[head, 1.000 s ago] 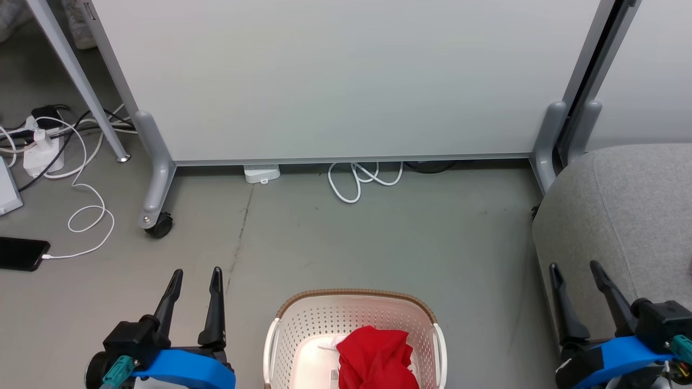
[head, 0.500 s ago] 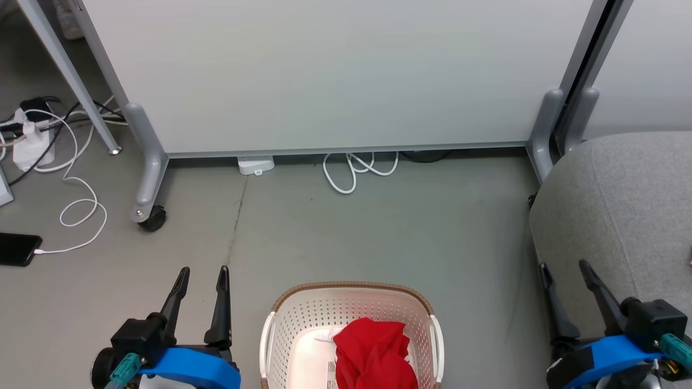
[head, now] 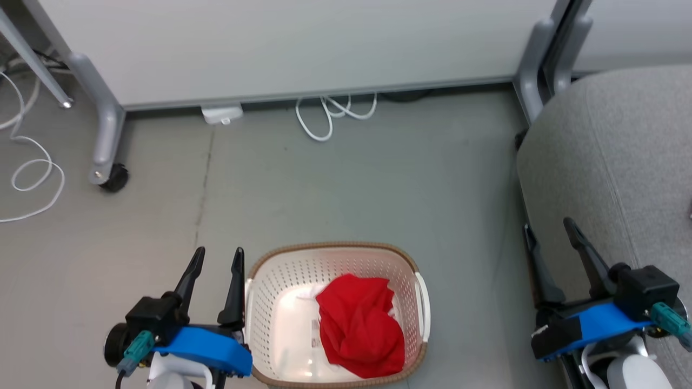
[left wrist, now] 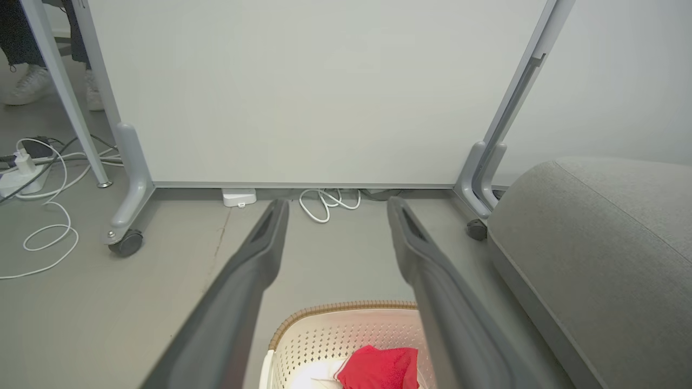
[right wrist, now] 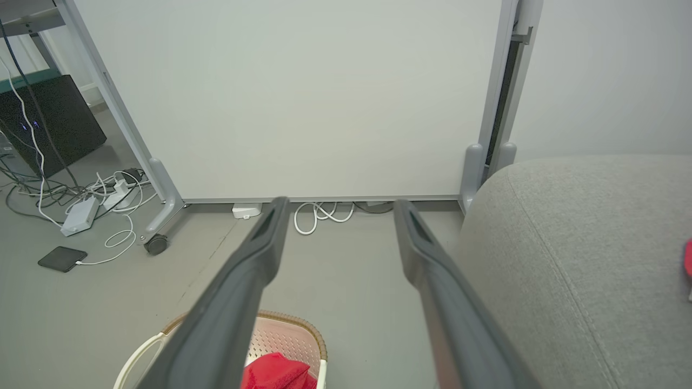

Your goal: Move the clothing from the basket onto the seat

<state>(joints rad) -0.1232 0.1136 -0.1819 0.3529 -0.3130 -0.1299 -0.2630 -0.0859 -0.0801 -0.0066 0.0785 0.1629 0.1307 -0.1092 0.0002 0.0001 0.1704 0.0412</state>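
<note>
Barely legible: a small white tag (head: pixel 314 333) on the floor of the basket (head: pixel 330 246), dark print too fine to read. Hard to count the pieces in the clothing (head: pixel 359 324), one crumpled red heap with a sliver of white at its edge, lying inside the basket, in the half nearer the right gripper (head: pixel 547 224). Just beside the left gripper (head: pixel 219 251), on its inner side, that cream basket on the grey floor; touching or not, cannot tell. Both grippers spread wide apart, clamped on nothing. Beside and beyond the right gripper, on its outer side, the grey seat (head: pixel 611 162), cut off by the frame edge. In the right wrist view, a red scrap (right wrist: pixel 687 259) on that seat, sliced by the border, well off to that gripper's right. Ahead of both grippers, a white partition (head: pixel 270 43) and a looped white cable (head: pixel 330 111) at its foot.
</note>
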